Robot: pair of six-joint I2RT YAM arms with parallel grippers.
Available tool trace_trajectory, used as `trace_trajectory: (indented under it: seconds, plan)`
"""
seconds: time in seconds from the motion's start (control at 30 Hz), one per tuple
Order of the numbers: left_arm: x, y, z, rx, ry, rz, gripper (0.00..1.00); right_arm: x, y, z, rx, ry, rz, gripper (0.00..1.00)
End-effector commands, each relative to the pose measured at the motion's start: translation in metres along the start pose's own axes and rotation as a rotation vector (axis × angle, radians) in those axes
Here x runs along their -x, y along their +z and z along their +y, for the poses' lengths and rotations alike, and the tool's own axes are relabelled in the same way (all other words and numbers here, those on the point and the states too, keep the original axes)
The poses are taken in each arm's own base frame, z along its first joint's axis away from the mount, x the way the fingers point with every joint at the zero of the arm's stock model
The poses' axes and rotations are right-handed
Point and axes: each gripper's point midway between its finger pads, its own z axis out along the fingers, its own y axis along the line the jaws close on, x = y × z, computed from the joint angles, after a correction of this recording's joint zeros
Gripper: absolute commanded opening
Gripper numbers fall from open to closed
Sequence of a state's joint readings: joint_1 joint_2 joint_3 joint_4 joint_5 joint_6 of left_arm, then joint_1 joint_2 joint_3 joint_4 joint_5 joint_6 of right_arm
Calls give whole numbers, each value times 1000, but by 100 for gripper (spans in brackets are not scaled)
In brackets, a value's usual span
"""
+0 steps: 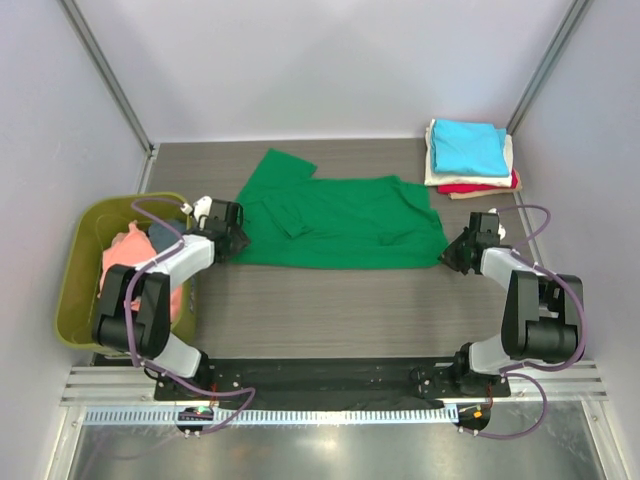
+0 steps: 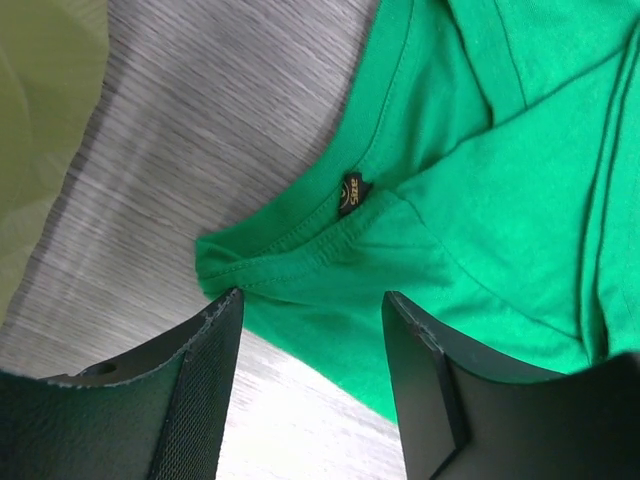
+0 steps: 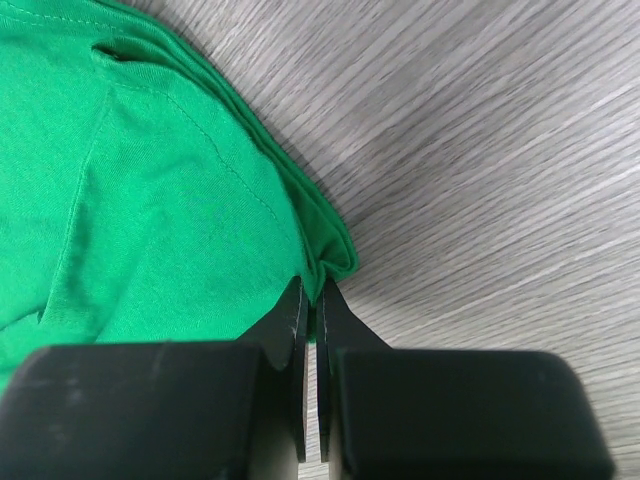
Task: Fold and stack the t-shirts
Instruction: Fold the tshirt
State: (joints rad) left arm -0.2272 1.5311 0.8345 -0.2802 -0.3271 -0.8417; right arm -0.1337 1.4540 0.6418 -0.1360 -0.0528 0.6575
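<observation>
A bright green t-shirt point(image 1: 340, 222) lies spread across the middle of the table, one sleeve folded inward. My left gripper point(image 1: 232, 240) is open at the shirt's left edge; in the left wrist view point(image 2: 312, 300) its jaws straddle the hem below the collar label point(image 2: 350, 192). My right gripper point(image 1: 452, 252) is shut on the shirt's right corner point(image 3: 330, 255), pinching a fold of cloth. Folded cyan point(image 1: 468, 146), cream point(image 1: 436, 176) and red point(image 1: 480, 187) shirts are stacked at the back right. A salmon-pink shirt point(image 1: 120, 262) and a dark blue-grey one point(image 1: 158, 236) lie in the tub.
The olive-green plastic tub point(image 1: 92, 215) stands at the left table edge, close to my left arm. Grey walls enclose the table on three sides. Bare wood-grain table point(image 1: 340, 305) lies between the green shirt and the arm bases.
</observation>
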Motion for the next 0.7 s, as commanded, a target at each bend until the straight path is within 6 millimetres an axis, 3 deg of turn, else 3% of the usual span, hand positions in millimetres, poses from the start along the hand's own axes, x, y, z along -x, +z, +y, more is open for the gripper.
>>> trace_trajectory:
  seconds: [0.0,0.13,0.37,0.57,0.67]
  plan:
    - [-48,-7,31,61,-25,182,58,5,4,-5,-28,14,-8,1]
    - [-48,-25,29,24,-31,147,58,8,5,-5,-31,18,-10,1]
    - [-63,-28,34,16,-48,181,59,23,4,-3,-20,43,-33,1]
    - [-72,-6,37,48,-34,180,59,25,4,-4,-13,51,-28,1]
    - [-69,5,29,51,-13,166,57,24,5,-3,-9,51,-19,1]
